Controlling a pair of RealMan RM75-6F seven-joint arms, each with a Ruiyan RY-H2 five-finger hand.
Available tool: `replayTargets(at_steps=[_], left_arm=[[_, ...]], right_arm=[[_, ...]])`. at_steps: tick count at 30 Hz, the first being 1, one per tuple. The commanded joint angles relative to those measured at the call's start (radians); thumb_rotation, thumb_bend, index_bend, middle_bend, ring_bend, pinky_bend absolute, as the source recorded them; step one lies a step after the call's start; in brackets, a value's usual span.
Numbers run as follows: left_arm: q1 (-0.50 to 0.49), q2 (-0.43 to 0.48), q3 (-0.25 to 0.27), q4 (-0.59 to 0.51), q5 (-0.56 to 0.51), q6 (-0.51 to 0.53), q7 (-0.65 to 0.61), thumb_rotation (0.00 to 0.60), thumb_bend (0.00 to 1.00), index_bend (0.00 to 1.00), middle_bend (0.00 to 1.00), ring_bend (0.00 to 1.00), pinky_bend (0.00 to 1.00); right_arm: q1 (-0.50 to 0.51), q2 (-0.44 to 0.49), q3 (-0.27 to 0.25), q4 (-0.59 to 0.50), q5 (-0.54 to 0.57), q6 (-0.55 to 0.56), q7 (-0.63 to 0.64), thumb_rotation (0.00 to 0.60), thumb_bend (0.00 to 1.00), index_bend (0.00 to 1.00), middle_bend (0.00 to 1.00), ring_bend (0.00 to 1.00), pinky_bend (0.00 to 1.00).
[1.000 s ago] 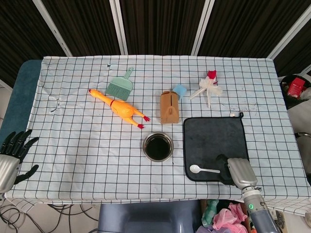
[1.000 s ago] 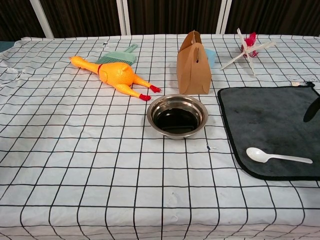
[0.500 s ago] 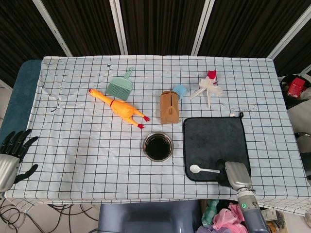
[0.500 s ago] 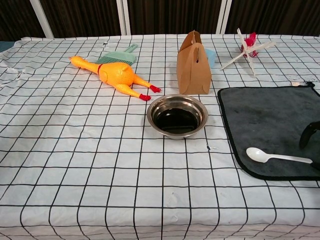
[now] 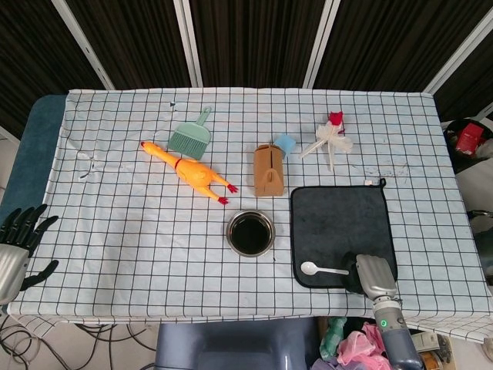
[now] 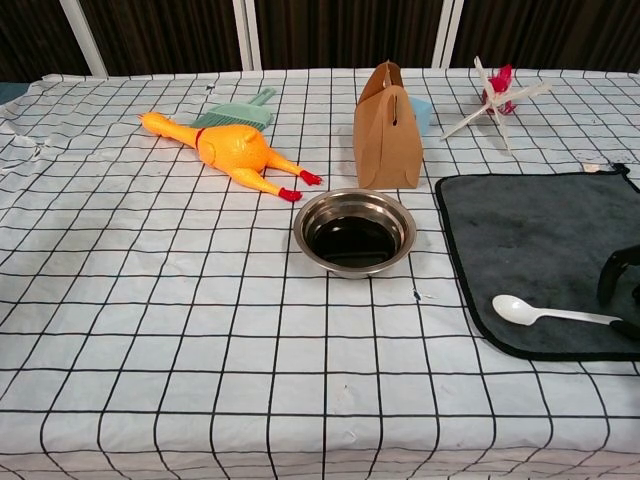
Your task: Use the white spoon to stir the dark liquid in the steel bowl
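Observation:
The white spoon (image 5: 321, 269) (image 6: 545, 314) lies flat on the dark grey mat (image 5: 339, 220) (image 6: 540, 235), bowl end to the left. My right hand (image 5: 371, 276) (image 6: 622, 295) is at the handle's right end, dark fingers curved and apart around the tip; the spoon still rests on the mat. The steel bowl (image 5: 250, 233) (image 6: 354, 233) with dark liquid stands left of the mat. My left hand (image 5: 17, 247) hangs off the table's left front corner, fingers spread and holding nothing.
A brown paper box (image 5: 268, 169) (image 6: 387, 127) stands just behind the bowl. A yellow rubber chicken (image 5: 192, 173) (image 6: 228, 150), a green dustpan brush (image 5: 191, 136) and a white-and-red toy (image 5: 330, 137) (image 6: 497, 100) lie further back.
My right hand has sunk a little toward the front edge and closed in on the spoon's handle end. The left hand has stayed where it was. The spoon and bowl stay put.

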Motion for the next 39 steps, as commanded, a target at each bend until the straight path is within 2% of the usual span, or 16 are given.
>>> replayTargets(at_steps=[1,20,32,39], left_arm=[[0.001,0.000,-0.001,0.000,-0.001,-0.001,0.001,0.600,0.22,0.14,0.01,0.00,0.00],[0.004,0.001,-0.010,-0.006,-0.008,-0.013,0.008,0.600,0.22,0.14,0.01,0.00,0.00],[0.006,0.001,-0.014,-0.010,-0.013,-0.018,0.014,0.600,0.22,0.14,0.01,0.00,0.00],[0.008,0.002,-0.017,-0.008,-0.013,-0.016,0.013,0.600,0.22,0.14,0.01,0.00,0.00]], right_arm=[[0.000,-0.006,0.001,0.007,0.003,-0.002,0.000,0.600,0.31,0.49,0.82,0.99,0.98],[0.004,-0.050,0.011,0.062,-0.001,-0.014,0.016,0.600,0.31,0.55,0.82,1.00,0.99],[0.004,-0.055,0.013,0.066,0.005,-0.015,0.004,0.600,0.31,0.55,0.82,1.00,0.99],[0.005,-0.050,0.016,0.066,-0.009,-0.019,0.018,0.600,0.39,0.58,0.83,1.00,0.99]])
